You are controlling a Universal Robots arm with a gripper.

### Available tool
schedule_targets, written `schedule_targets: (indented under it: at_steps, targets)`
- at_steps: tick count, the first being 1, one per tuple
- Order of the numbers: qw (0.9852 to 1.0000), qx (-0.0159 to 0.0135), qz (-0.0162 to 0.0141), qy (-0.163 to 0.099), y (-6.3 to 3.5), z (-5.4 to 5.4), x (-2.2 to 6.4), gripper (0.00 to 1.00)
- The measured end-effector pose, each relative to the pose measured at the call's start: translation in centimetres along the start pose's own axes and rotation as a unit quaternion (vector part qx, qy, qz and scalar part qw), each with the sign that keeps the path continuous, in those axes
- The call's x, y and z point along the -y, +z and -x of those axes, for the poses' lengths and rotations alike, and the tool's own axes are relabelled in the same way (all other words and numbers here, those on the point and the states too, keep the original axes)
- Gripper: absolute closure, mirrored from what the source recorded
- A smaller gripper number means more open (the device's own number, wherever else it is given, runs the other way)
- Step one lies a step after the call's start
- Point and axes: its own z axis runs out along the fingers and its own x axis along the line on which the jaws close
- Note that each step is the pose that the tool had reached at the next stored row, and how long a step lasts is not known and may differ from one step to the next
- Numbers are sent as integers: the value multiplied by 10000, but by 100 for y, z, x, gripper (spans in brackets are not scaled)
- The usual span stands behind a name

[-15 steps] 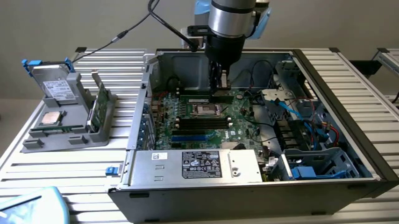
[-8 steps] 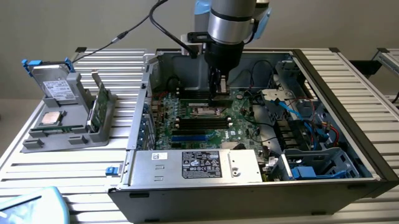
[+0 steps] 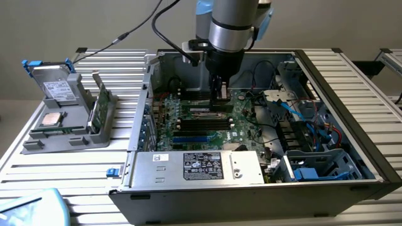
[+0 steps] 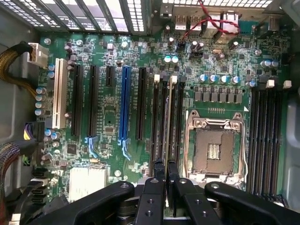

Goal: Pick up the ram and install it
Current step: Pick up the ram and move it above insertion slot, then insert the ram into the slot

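My gripper reaches down inside the open computer case, just above the motherboard. In the wrist view its black fingers are shut on the ram, which shows edge-on as a thin pale strip. The strip runs lengthwise along the bank of black memory slots with white clips, beside the empty processor socket. I cannot tell whether the ram touches a slot.
A grey stand outside the case holds a boxy drive, a silver processor chip and an upright green board. A power supply and blue cables lie in the case, clear of the gripper. More memory slots flank the socket.
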Motion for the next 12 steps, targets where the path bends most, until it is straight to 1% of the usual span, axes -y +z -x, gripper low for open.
schedule_targets:
  at_steps: [4, 5, 12]
  targets:
    - [10000, 0, 0, 3, 73, 0, 3, 87]
    - [10000, -4, 0, 3, 84, 1, 3, 87]
    - [10000, -5, 1, 4, 84, 1, 3, 87]
